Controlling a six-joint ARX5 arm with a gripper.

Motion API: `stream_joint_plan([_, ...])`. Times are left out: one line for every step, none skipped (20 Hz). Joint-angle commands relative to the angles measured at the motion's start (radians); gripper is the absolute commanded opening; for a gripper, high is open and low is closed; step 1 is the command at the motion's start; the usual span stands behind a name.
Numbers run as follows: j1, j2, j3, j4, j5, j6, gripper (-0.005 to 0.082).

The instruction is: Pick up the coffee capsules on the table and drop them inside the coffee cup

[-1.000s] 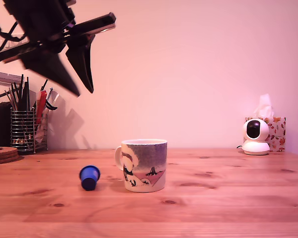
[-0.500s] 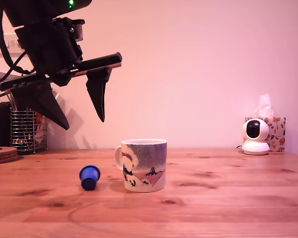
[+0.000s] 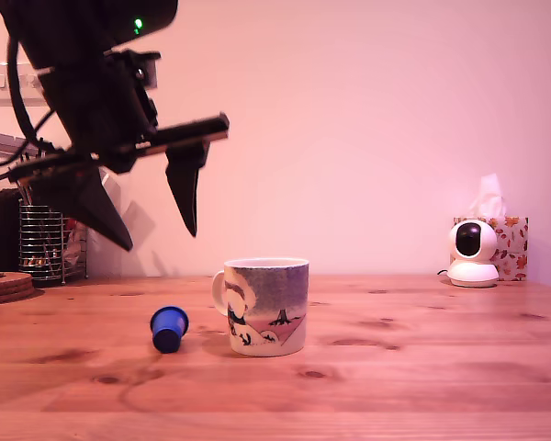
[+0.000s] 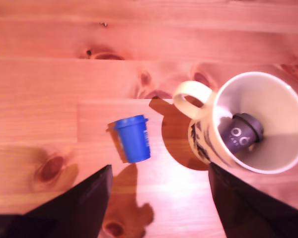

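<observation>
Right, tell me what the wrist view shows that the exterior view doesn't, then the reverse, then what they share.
Only the wrist view looks into the coffee cup and shows the dark capsule lying inside it.

Only the exterior view shows the wire pen holder, the small white camera, the tissue box and the arm above the table.

Both show the blue capsule lying on its side beside the cup, on its handle side, and the open gripper, empty, above them.
</observation>
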Motion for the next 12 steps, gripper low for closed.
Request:
stream_joint_plan([0.009,0.048,-0.016,0.007,0.000,-0.008,0.0562])
stream_joint_plan([0.011,0.063,-0.016,0.011,0.001,-0.009,0.0562])
stream_joint_plan([0.013,0.076,-0.016,0.023,0.003,-0.009,0.0562])
stream_joint_plan([0.016,0.090,-0.016,0.038,0.005,-0.009,0.0562])
stream_joint_plan([0.022,0.103,-0.016,0.051,0.014,-0.011,0.0562])
stream_joint_plan([0.027,0.117,-0.016,0.064,0.027,-0.012,0.0562])
stream_joint_plan([0.032,0.131,-0.016,0.073,0.031,-0.013,0.0562])
stream_joint_plan([0.037,0.144,-0.016,0.083,0.031,-0.013,0.0562])
stream_joint_plan([0.043,0.158,-0.016,0.097,0.032,-0.013,0.0562])
stream_joint_plan([0.050,0.172,-0.016,0.109,0.042,-0.012,0.0562])
stream_joint_plan([0.057,0.185,-0.016,0.111,0.050,-0.013,0.0562])
stream_joint_plan([0.062,0.193,-0.016,0.113,0.052,-0.012,0.0562])
